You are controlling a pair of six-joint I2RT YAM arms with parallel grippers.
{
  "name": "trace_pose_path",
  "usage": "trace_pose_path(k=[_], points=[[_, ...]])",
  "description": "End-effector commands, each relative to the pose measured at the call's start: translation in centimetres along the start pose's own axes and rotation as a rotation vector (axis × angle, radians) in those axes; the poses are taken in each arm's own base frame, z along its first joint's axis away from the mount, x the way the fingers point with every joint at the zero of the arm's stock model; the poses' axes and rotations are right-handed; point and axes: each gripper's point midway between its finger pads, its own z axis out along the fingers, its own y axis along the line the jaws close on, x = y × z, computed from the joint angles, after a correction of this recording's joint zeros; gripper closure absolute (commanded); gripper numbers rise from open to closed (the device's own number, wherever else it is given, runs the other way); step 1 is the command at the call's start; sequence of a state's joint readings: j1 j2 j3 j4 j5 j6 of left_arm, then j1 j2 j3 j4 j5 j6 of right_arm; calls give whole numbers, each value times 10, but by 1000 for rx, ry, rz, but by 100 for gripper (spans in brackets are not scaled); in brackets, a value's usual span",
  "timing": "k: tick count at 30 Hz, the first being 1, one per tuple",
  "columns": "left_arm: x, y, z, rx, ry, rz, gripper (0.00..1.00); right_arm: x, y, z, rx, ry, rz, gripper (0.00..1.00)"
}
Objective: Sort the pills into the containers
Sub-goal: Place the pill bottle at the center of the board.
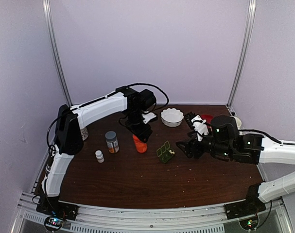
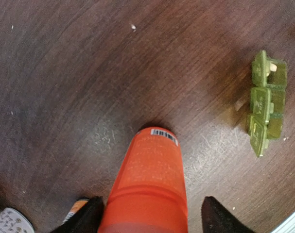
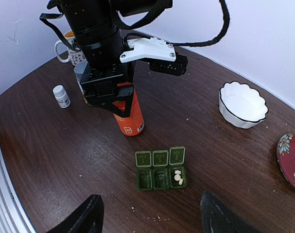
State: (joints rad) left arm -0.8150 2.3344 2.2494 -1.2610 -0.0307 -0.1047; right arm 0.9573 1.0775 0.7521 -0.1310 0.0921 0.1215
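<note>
**Inspector:** Surface?

**Assistant:** Dark brown wood-grain table (image 1: 137,179), with pale walls behind it. My landmark is the small dark-green plastic pill box (image 3: 161,169), a strip of three square cells with every lid hinged open.

**Inspector:** The right gripper?

**Assistant:** The right gripper (image 3: 154,213) is to the right of the pill box. Its fingers are spread wide with nothing between them.

**Inspector:** The pills?

**Assistant:** Three tiny whitish tablets (image 3: 177,177) lie in one end cell, the end towards the white scalloped bowl (image 3: 242,104).

**Inspector:** Beyond the box?

**Assistant:** A tall orange plastic bottle (image 2: 149,184) stands to the left of the pill box and slightly farther off. The left gripper (image 2: 152,216) straddles its top with the jaws apart. One finger is clear of the bottle, and I cannot tell whether the other touches it.

**Inspector:** Farthest?

**Assistant:** The bowl, well beyond the pill box.
</note>
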Motion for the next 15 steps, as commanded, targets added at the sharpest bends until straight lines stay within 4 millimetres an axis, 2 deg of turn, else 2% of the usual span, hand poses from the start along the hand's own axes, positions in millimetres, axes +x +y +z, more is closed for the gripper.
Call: trace_pose_path(k=[1,5,9,12,15], points=[[-10,-1,-26,11,-57,-23,5,-4,9,6,-47,-5,5,28],[-15,10,-58,-44,-126,-47,2,-7,19,20,-81,28,-9,27],[-17,31,-107,-99,-256,-126,2,-15,36,39,-139,75,-1,27],[-6,57,-139,-119,-358,-246,2,-21,49,56,-165,112,15,27],[17,85,-159,-150,-430,-359,3,-25,54,75,-144,154,39,26]])
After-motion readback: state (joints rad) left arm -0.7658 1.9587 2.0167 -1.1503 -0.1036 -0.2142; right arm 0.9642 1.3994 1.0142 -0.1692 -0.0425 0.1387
